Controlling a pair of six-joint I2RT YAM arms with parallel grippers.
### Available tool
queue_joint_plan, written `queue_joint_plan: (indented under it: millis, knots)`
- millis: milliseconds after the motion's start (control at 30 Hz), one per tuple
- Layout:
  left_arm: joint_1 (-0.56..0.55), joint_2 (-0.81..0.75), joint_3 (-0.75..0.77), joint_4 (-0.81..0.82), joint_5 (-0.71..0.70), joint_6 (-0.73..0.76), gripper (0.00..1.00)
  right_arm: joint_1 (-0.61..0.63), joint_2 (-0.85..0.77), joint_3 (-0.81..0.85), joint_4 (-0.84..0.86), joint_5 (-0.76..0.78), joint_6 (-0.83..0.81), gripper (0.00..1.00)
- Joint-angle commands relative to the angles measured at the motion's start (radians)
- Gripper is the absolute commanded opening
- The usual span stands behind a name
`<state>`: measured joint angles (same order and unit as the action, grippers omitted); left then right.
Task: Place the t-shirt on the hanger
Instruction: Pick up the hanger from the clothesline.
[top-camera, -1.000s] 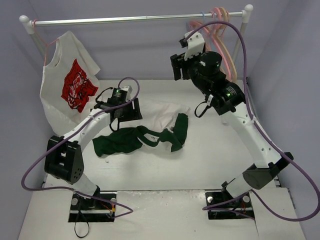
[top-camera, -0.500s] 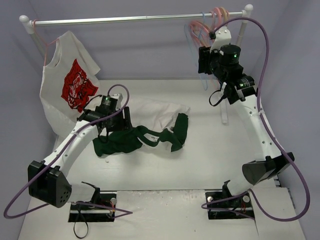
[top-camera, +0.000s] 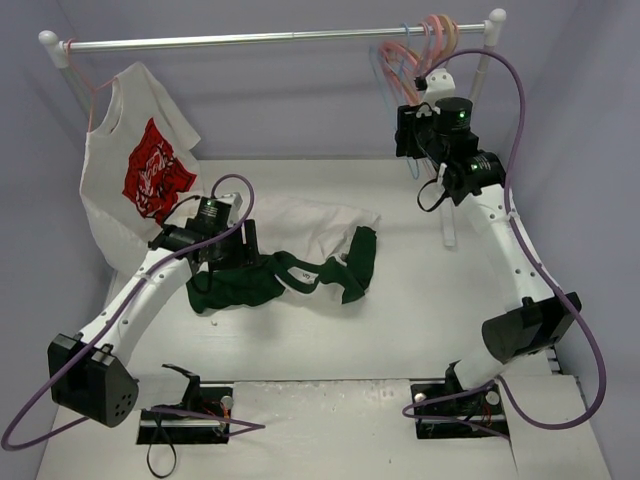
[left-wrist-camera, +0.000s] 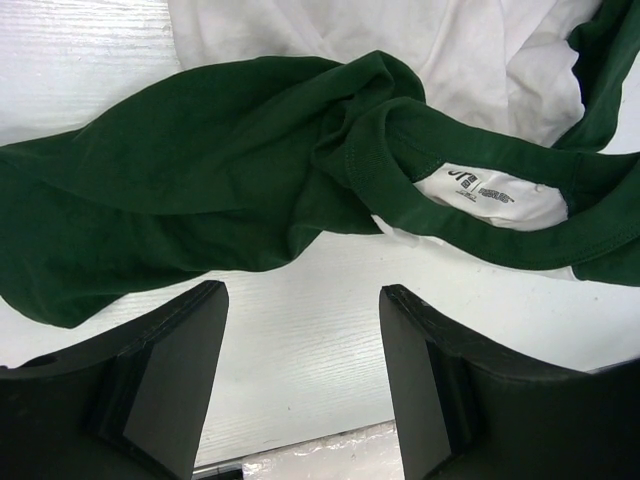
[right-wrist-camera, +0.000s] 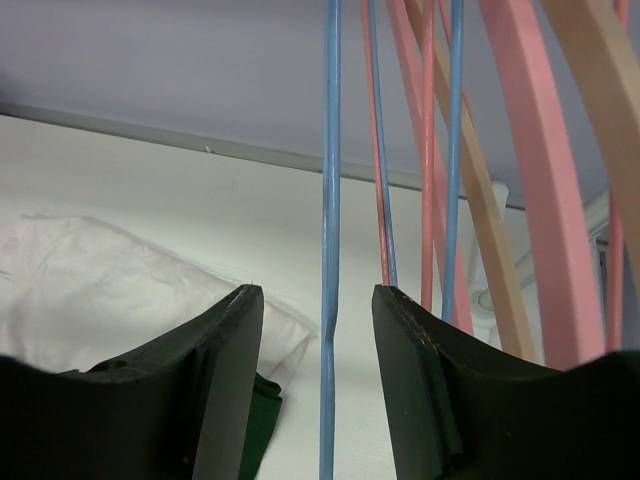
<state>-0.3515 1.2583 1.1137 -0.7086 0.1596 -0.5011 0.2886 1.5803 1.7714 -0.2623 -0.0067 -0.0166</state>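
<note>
The t-shirt (top-camera: 318, 228) lies crumpled on the table, white body at the back, dark green sleeves and collar in front. In the left wrist view the green sleeve (left-wrist-camera: 190, 180) and the collar with its label (left-wrist-camera: 480, 195) lie just beyond my fingers. My left gripper (top-camera: 226, 262) (left-wrist-camera: 300, 300) is open and empty, over bare table at the sleeve's near edge. The light-blue hanger (top-camera: 377, 68) hangs on the rail at the right. My right gripper (top-camera: 404, 132) (right-wrist-camera: 318, 292) is open, with one blue wire of the hanger (right-wrist-camera: 331, 150) between its jaws, untouched.
A white shirt with a red graphic (top-camera: 140, 170) hangs at the left end of the rail (top-camera: 250, 40). Pink and peach hangers (top-camera: 436, 38) (right-wrist-camera: 520, 180) hang beside the blue one. The rack's right post (top-camera: 482, 75) stands just behind my right arm.
My right gripper has moved right and down to the hangers, and the blue wire now stands between its jaws. My left arm has swung left and brought its gripper to the green sleeve.
</note>
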Motion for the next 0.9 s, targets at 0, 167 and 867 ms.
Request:
queue_joint_plan:
  millis: [0,167,867]
  knots:
    - [0.005,-0.028,0.0,-0.003,0.001,0.007,0.62,-0.005,-0.003,-0.018,0.092,0.004,0.007,0.49]
    - [0.005,-0.028,-0.002,-0.006,0.001,0.013,0.62,-0.005,0.0,-0.049,0.098,0.004,0.006,0.47]
    - [0.005,-0.01,0.031,-0.014,0.02,0.021,0.62,0.012,-0.083,-0.006,0.241,-0.058,-0.037,0.0]
